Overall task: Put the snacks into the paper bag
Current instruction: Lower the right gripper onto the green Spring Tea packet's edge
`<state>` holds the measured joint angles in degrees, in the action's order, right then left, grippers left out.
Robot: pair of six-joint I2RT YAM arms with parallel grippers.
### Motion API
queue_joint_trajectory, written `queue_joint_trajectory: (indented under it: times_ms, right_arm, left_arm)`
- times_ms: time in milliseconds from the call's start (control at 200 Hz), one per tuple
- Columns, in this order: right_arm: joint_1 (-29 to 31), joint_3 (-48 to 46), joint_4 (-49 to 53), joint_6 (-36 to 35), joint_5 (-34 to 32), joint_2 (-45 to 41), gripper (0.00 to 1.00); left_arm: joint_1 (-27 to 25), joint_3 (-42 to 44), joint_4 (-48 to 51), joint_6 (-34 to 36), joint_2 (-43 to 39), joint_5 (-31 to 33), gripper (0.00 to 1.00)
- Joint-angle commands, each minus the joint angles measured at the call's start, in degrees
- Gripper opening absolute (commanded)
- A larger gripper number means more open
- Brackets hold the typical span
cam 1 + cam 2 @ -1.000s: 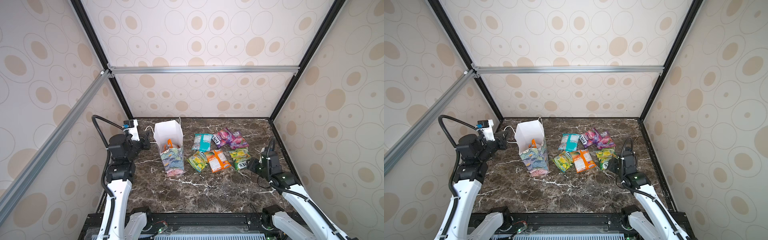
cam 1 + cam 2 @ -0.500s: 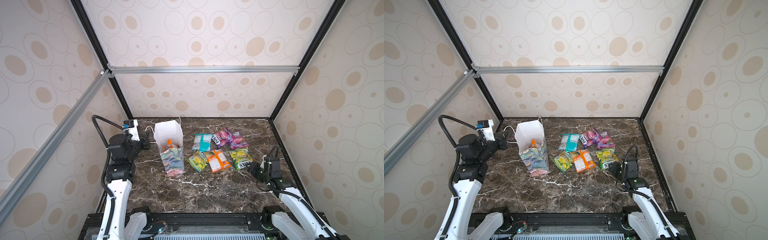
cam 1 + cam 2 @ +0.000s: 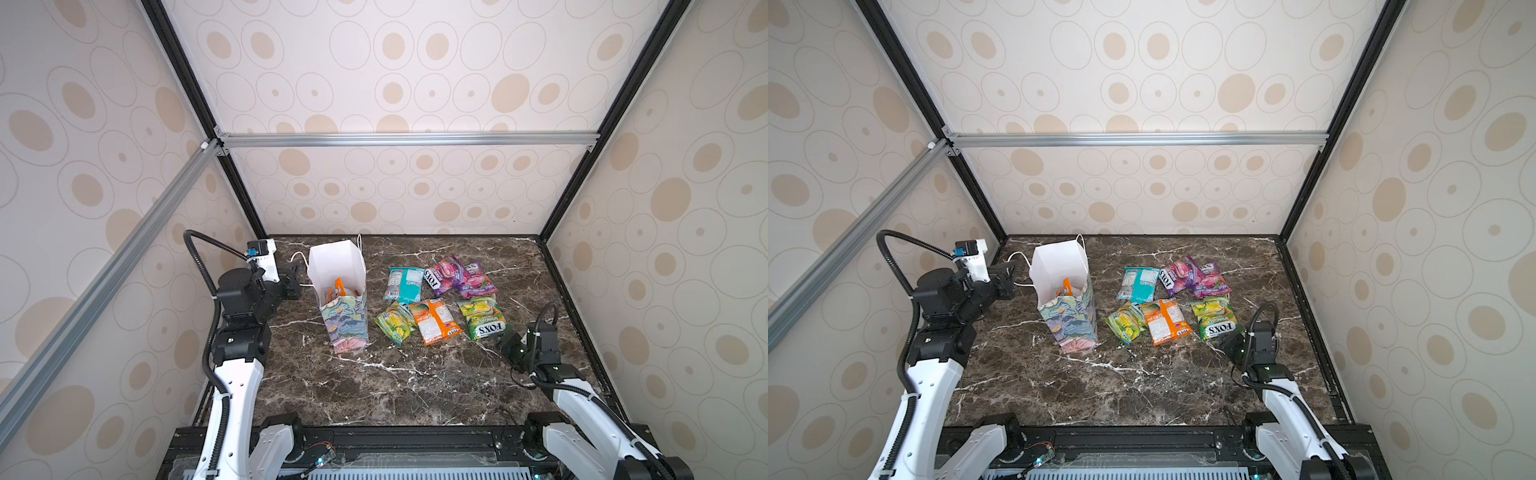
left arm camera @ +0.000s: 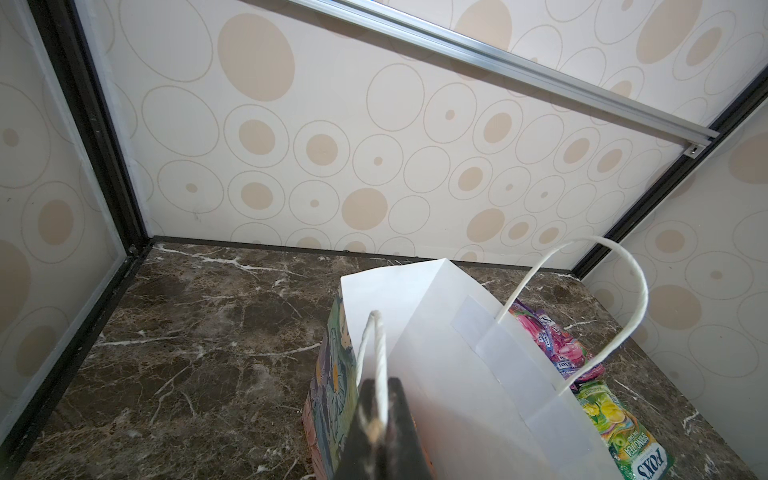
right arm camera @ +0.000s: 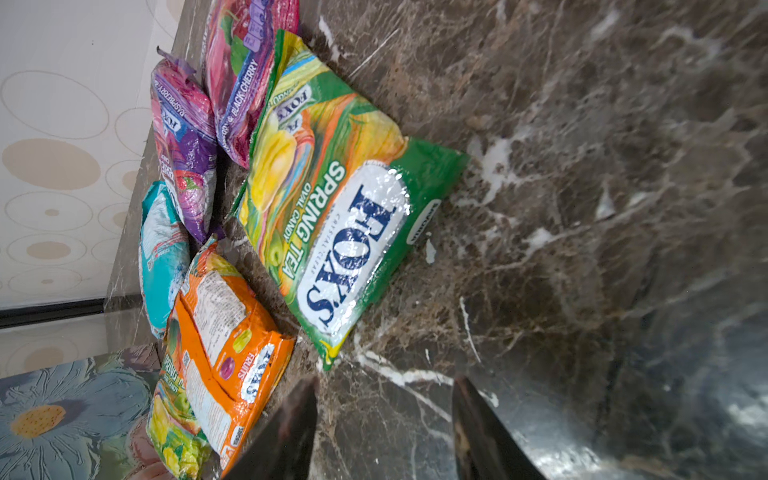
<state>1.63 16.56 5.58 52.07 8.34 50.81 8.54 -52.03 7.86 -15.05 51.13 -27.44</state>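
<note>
Currently: bag held by one handle, six packets out on the table

Left gripper (image 4: 376,432): fingers pressed fully together on a white cord handle (image 4: 376,349) of the paper bag (image 3: 345,324); in both top views it sits just left of the bag's rim, with the cord drawn out toward it.

Paper bag: upright on the left half of the dark marble table (image 3: 395,386), mouth up; white inside, floral print outside; second cord handle (image 4: 636,274) arches free at the far side of the rim.

Contents: one orange packet in the bag (image 3: 338,287) shows low against the near wall; anything beneath it cannot be made out.

Packets on the table, right of the bag, lying flat in two rows:
- far row, left to right: teal packet (image 3: 405,284); Raspberry packet (image 3: 446,274); Black Cherry packet (image 3: 476,283); the two purple-pink ones overlap.
- near row, left to right: green-yellow packet (image 3: 395,322); orange Fruits packet (image 3: 436,322) lapping over its right edge; green Spring Tea packet (image 3: 484,318) apart from the orange one, its far end touching the Black Cherry packet.

Right gripper (image 5: 384,415): low over the table at near right, just beside the near corner of the Spring Tea packet, not touching it; jaws stand apart, with only marble between them; nothing held.
</note>
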Motion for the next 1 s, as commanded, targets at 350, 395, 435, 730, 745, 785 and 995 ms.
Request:
queue_joint_trajectory:
  times_ms: [350, 395, 435, 730, 745, 785, 995]
  right_arm:
    - [-1.0, -1.9, -14.0, 3.4, 0.7, 8.9, 0.52]
    - [-1.1, -1.9, -14.7, 3.4, 0.8, 9.7, 0.52]
    - [-1.1, -1.9, -15.3, 3.5, 0.9, 10.4, 0.52]
    - [-1.3, -3.1, -21.2, 5.9, 1.2, 14.5, 0.51]
    - [-1.3, -3.0, -21.1, 5.7, 1.1, 14.7, 0.51]
    - [-1.3, -2.7, -20.9, 5.2, 1.0, 15.1, 0.51]
    - [-1.3, -3.2, -23.6, 5.4, 0.7, 16.7, 0.5]
  left_arm:
    - [0.3, -0.4, -0.4, 0.6, -0.1, -1.5, 0.0]
    - [0.3, -0.4, -0.3, 0.6, -0.1, -1.5, 0.0]
    - [0.3, -0.4, -0.3, 0.6, -0.1, -1.5, 0.0]
    - [0.2, -0.4, -0.5, 0.5, 0.0, -1.9, 0.0]
    - [0.3, -0.4, -0.5, 0.4, 0.0, -2.0, 0.0]
    - [0.3, -0.4, -0.6, 0.4, 0.1, -2.2, 0.0]
    - [0.3, -0.3, -0.5, 0.5, -0.1, -1.9, 0.0]
